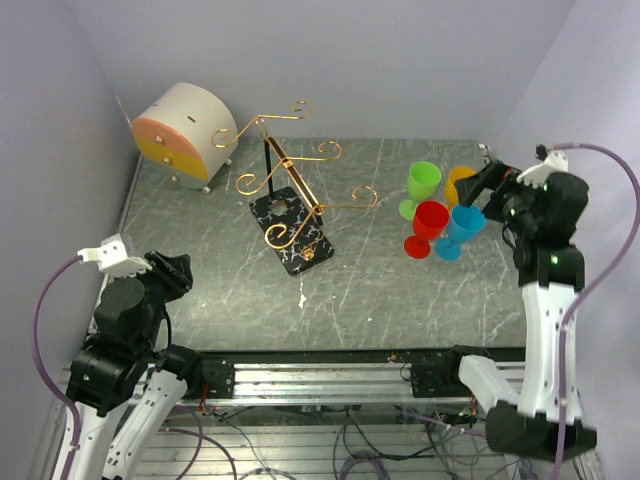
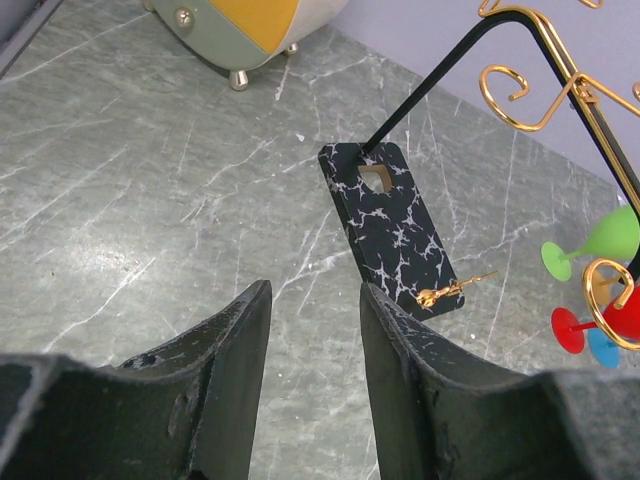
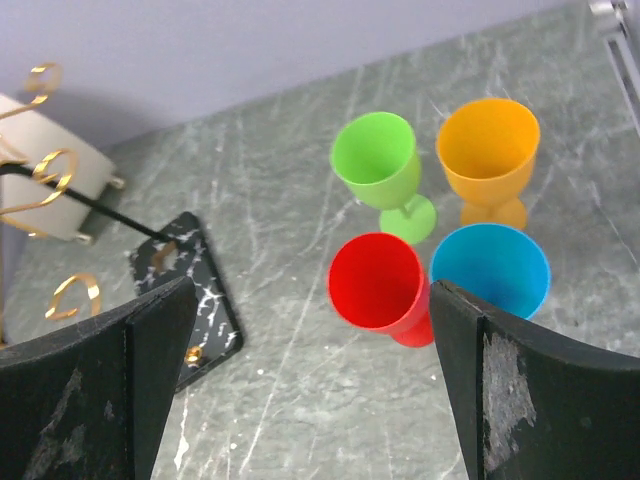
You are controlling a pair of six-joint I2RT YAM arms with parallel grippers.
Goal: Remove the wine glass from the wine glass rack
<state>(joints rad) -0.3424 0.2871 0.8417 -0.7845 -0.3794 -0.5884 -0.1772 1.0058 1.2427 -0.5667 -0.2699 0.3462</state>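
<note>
The wine glass rack (image 1: pixel 290 190) stands mid-table: gold scroll arms, black post, black white-veined base (image 2: pixel 390 225). No glass hangs on its arms. Four plastic wine glasses stand upright on the table to its right: green (image 3: pixel 375 160), orange (image 3: pixel 487 140), red (image 3: pixel 378 283) and blue (image 3: pixel 490 268). My right gripper (image 1: pixel 480 190) hovers above them, open wide and empty, its fingers (image 3: pixel 150 340) either side of the red glass in the right wrist view. My left gripper (image 1: pixel 170 272) is open and empty at the near left, aimed toward the rack base.
A round beige-and-orange drawer box (image 1: pixel 185 135) stands at the back left corner. A small gold pin (image 2: pixel 455 290) lies on the near end of the rack base. Purple walls close the table on three sides.
</note>
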